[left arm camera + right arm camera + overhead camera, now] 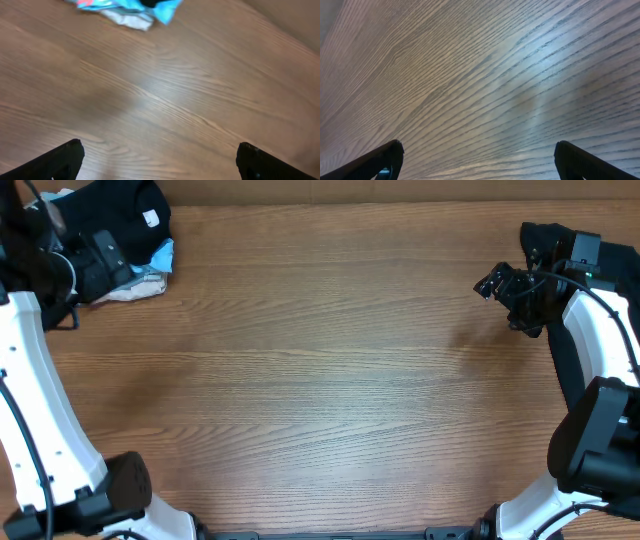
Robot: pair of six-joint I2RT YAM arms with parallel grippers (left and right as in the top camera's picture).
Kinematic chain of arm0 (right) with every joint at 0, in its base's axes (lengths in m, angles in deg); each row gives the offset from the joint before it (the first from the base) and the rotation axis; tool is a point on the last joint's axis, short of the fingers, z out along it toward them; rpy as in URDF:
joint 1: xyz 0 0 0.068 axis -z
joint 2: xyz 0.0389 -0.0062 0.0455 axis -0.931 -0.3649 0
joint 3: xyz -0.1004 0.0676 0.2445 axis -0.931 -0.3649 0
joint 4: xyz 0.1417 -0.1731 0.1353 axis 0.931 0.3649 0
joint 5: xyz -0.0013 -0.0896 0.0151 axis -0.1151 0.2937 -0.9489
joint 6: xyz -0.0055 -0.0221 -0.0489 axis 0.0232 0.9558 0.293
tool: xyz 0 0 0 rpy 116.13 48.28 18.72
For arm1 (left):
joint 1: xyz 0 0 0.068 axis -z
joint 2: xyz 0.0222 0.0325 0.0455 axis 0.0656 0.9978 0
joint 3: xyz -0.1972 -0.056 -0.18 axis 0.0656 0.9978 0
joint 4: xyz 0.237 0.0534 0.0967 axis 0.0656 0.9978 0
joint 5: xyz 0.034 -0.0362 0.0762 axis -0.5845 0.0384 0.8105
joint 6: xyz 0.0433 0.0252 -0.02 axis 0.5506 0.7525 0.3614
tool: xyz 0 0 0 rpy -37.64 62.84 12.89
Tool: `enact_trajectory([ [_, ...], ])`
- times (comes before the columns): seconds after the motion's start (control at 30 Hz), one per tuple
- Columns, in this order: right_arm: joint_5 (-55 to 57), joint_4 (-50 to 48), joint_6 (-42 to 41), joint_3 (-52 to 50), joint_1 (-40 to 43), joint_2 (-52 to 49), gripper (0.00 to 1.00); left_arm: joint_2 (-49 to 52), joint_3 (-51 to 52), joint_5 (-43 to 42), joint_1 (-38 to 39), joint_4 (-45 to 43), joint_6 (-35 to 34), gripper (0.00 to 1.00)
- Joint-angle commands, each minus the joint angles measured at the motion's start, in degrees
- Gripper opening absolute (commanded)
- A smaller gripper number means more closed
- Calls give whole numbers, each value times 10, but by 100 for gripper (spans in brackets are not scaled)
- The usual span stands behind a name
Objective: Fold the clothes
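Wooden table [320, 380] holds one heap of black clothes [120, 205], cropped, shirts uncountable; our left gripper [160, 160] and right gripper [477, 160] both spread wide, empty.

Quantities: one brown wood-grain desk [330, 380]; two black two-finger pincers, namely left pincer [160, 157] and right pincer [477, 155]; one heap of black soft-fabric clothes [125, 210], garment count indeterminable; one light-blue cloth [163, 252]; one white crumpled cloth [135, 291].

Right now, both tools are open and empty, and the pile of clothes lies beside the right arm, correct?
No. The overhead view shows the pile of clothes beside the left arm, not the right. The left tool and right tool are open and empty.
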Motion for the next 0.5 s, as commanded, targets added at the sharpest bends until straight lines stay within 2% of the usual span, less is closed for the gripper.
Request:
enact_trajectory([
  [0.0, 0, -2, -1, 14, 0, 0, 100, -67, 2, -40, 18, 3, 28, 100],
  [0.23, 0, -2, -1, 14, 0, 0, 100, -166, 37, -50, 75, 3, 28, 100],
  [0.47, 0, -2, -1, 14, 0, 0, 100, -276, 178, -53, 152, 3, 0, 100],
])
